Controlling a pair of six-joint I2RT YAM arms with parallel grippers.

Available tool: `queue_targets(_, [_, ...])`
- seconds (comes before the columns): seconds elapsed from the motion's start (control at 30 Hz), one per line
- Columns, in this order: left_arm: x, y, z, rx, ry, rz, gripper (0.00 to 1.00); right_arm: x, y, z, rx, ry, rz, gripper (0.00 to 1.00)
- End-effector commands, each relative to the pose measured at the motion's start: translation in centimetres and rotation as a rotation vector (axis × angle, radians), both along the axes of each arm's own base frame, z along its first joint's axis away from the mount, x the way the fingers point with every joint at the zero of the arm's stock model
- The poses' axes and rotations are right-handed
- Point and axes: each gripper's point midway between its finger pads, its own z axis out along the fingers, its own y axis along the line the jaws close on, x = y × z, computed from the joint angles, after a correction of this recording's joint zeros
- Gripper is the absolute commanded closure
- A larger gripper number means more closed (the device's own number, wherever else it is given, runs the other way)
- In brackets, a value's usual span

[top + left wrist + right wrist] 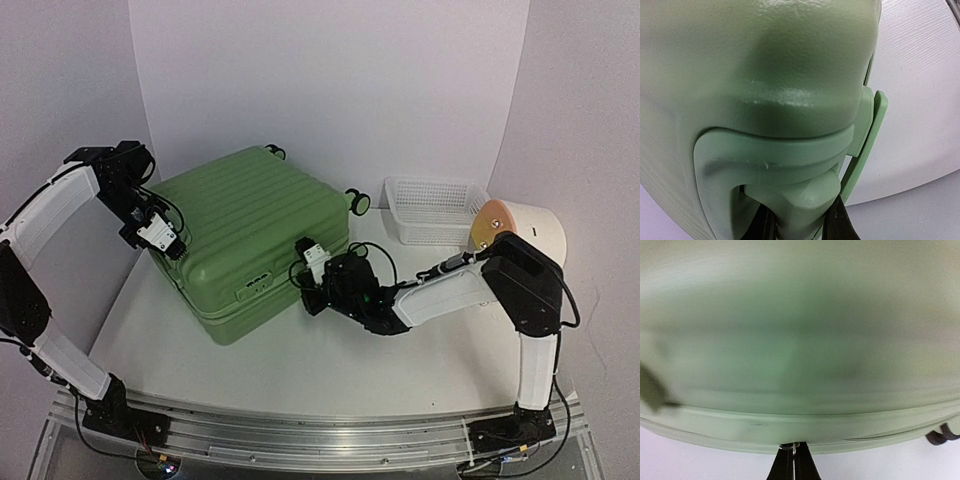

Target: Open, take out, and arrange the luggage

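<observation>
The luggage (250, 225), a light-green ribbed hard-shell suitcase, lies flat and closed on the white table, its black wheels (358, 201) pointing to the back right. My left gripper (165, 240) is at its left side. In the left wrist view the black fingers (842, 225) press from both sides on the green handle (805, 197). My right gripper (304, 284) is at the front right side, low against the seam. In the right wrist view its fingertips (793, 457) are shut together on a small metal zipper pull (790, 445) under the shell (800, 340).
A white mesh basket (432, 208) stands at the back right, beside a cream cylinder with an orange face (525, 232). Bare white table (300, 370) lies in front of the suitcase. Walls close in on the left, back and right.
</observation>
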Motion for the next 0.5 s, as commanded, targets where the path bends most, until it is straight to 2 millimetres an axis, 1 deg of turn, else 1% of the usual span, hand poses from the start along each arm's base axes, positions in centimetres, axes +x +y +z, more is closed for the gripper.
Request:
queue_targets(0.0, [-2.2, 1.2, -2.8, 0.035, 0.165, 0.061, 1.00, 8.0, -8.5, 9.6, 0.169, -0.183, -0.295, 1.00])
queue_targets(0.1, [-2.1, 1.3, -2.7, 0.034, 0.158, 0.059, 1.00, 10.6, -11.2, 9.4, 0.132, -0.201, -0.324, 1.00])
queue_targets(0.23, [-2.0, 1.3, -2.4, 0.034, 0.147, 0.055, 1.00, 13.5, -14.0, 10.0, 0.128, -0.221, -0.358, 1.00])
queue_targets(0.4, [-1.9, 1.3, -2.3, 0.031, 0.143, 0.057, 1.00, 16.5, -16.4, 10.6, 0.136, -0.238, -0.388, 1.00])
queue_targets(0.47, [-1.9, 1.3, -2.3, 0.028, 0.141, 0.056, 1.00, 17.1, -16.4, 10.5, 0.139, -0.238, -0.373, 1.00])
